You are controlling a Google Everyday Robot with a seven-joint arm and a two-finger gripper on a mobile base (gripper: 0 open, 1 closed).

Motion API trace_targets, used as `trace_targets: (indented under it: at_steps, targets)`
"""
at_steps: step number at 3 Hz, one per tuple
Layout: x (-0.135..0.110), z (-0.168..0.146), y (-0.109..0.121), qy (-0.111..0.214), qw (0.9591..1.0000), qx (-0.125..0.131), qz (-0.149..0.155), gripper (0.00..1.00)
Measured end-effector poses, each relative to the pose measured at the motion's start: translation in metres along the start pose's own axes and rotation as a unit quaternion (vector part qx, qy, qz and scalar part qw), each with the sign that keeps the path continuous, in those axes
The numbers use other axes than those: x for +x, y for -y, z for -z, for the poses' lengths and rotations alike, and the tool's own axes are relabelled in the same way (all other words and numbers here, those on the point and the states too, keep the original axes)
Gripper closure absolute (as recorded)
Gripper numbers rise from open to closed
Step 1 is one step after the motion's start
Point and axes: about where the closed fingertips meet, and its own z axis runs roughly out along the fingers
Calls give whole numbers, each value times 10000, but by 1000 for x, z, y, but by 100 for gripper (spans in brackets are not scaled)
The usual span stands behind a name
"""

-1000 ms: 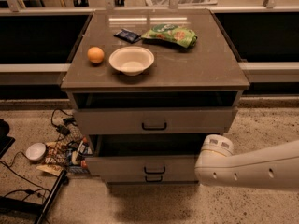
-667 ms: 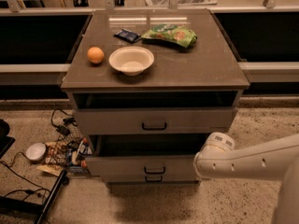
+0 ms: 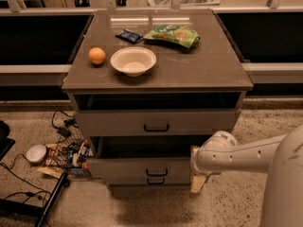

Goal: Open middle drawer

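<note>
The grey cabinet (image 3: pixel 156 74) has three drawers. The middle drawer (image 3: pixel 123 170), with a flat low front and a small black bar handle (image 3: pixel 156 172), stands pulled out past the top drawer (image 3: pixel 113 123), with a dark gap above its front. The lowest drawer's handle (image 3: pixel 156 180) shows just under it. My white arm (image 3: pixel 236 157) comes in from the right. My gripper (image 3: pixel 198 179) hangs at the right end of the middle drawer's front, mostly hidden by the wrist.
On the cabinet top are an orange (image 3: pixel 96 56), a white bowl (image 3: pixel 133 60), a green chip bag (image 3: pixel 173 35) and a dark blue packet (image 3: pixel 129 36). Cables, clutter (image 3: pixel 66 148) and a small white bowl (image 3: pixel 36 153) lie on the floor to the left.
The arm's rear part has swung up and closer to the camera at the right. The wrist stays by the drawer's right end. The drawers have not visibly moved.
</note>
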Motion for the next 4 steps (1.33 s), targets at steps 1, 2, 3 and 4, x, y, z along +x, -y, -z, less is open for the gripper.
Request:
trace_targets:
  at_steps: [1,2,3,4]
  targets:
    - [-1,-1,2,29,10000,10,31,0]
    - [1,-5,3,-75,10000,-28,31,0]
    - [9,-22,3,-465,9985,-256,-139,0]
    - [7,-22,3,-406,9988,-264,-105,0]
